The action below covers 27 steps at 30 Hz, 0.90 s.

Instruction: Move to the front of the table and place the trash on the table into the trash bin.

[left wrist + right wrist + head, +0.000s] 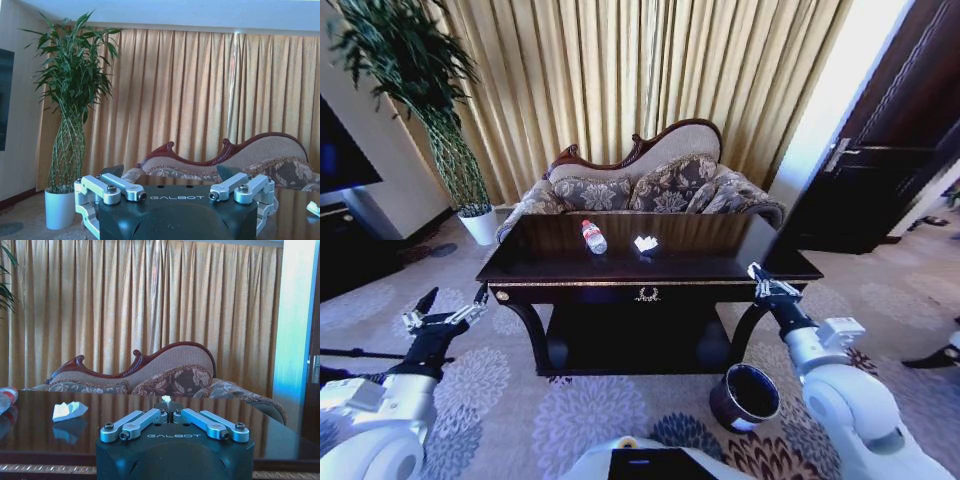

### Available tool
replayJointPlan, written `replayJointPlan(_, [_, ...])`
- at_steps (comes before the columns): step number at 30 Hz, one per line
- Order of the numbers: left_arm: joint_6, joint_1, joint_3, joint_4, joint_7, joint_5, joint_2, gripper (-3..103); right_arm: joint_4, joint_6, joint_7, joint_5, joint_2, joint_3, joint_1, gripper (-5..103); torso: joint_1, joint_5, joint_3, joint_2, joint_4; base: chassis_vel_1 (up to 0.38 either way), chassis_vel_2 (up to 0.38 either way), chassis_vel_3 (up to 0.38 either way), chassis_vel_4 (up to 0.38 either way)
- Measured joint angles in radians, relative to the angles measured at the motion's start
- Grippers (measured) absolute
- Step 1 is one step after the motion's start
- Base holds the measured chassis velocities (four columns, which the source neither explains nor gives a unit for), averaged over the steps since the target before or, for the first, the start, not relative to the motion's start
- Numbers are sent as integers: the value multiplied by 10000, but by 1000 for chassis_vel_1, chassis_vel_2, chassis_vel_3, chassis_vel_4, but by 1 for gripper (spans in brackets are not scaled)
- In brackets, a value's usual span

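The dark table [650,262] carries two pieces of trash: one clear plastic bottle [593,237] lying on its side and one crumpled white paper [646,243] just to its right, the two apart. One dark trash bin [745,397] stands on the carpet by the table's front right leg. The left gripper [448,308] hangs off the table's front left corner, fingers spread wide and empty. The right gripper [762,281] sits at the front right edge, fingers closed together, holding a small piece of white paper.
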State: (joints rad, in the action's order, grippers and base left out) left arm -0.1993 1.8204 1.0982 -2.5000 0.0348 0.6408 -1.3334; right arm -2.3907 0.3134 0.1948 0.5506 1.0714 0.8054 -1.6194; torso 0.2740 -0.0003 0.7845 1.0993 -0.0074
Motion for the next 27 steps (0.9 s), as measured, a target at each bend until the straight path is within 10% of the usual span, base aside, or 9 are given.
replayJointPlan(10, [86,58,37,0,12,0,-41,100,968,-42,5,-67,241,-609,172,1,-3,-2,-2,3,2,74,-61,-79,60])
replayJointPlan(27, [132,63,-5,0,117,-86,-87,100,10361,-1287,-924,-1904,710,-1783,2688,1,2,3,2,-2,-1,0,0,0,0])
